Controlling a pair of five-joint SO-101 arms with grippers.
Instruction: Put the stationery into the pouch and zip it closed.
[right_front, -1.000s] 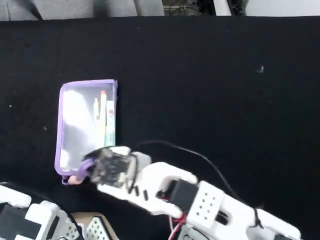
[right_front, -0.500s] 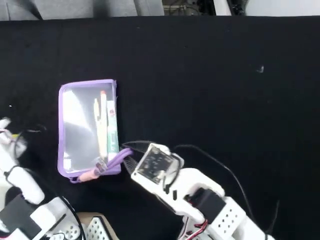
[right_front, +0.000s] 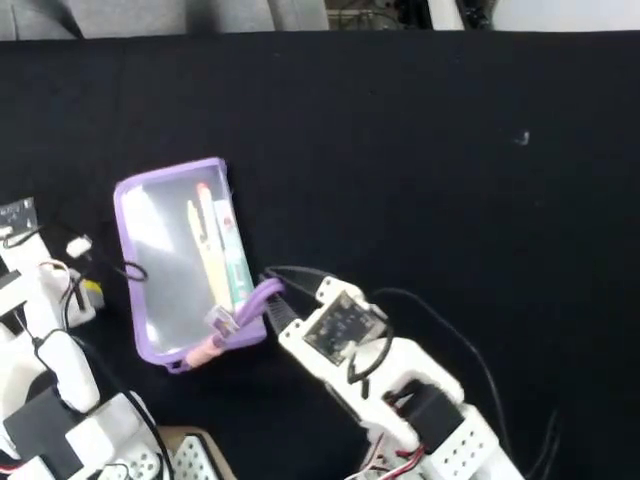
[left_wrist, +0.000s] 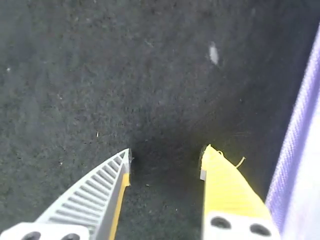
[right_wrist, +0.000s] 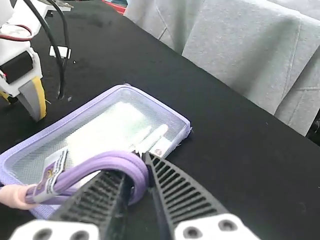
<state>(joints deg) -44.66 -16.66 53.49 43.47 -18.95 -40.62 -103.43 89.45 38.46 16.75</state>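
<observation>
- One black table (right_front: 450, 200), spread beneath both grippers.
- Two white arms, one at each lower corner of the high view, both bent in toward the pouch.
- One purple-edged mesh pouch (right_front: 165, 260), lying flat between the two grippers and slightly askew; near long edge just beside the left gripper, one short end touching the right gripper by way of its strap. Zip open or closed: cannot tell.
- One right gripper (right_wrist: 137, 177), black toothed jaws pinched narrow on the strap, at the pouch's near corner.
- One left gripper (left_wrist: 165, 160), jaws spread wide with nothing between them but bare table; yellow-faced jaw just beside the pouch's purple edge, not touching it.
- One purple strap (right_wrist: 107, 162), a doubled loop running from the pouch's end into the right gripper's jaws, clamped there at its bend.
- Three slender pieces of stationery (right_front: 215, 255) inside the pouch, side by side along the long side nearer the right gripper: one pale yellowish, one white with an orange tip, one green.
- One white paper tag (right_wrist: 52, 170) on the strap, a little back from the right gripper's jaws.
- One pink end piece (right_front: 200, 352) at the strap's far end, by the pouch's corner.
</observation>
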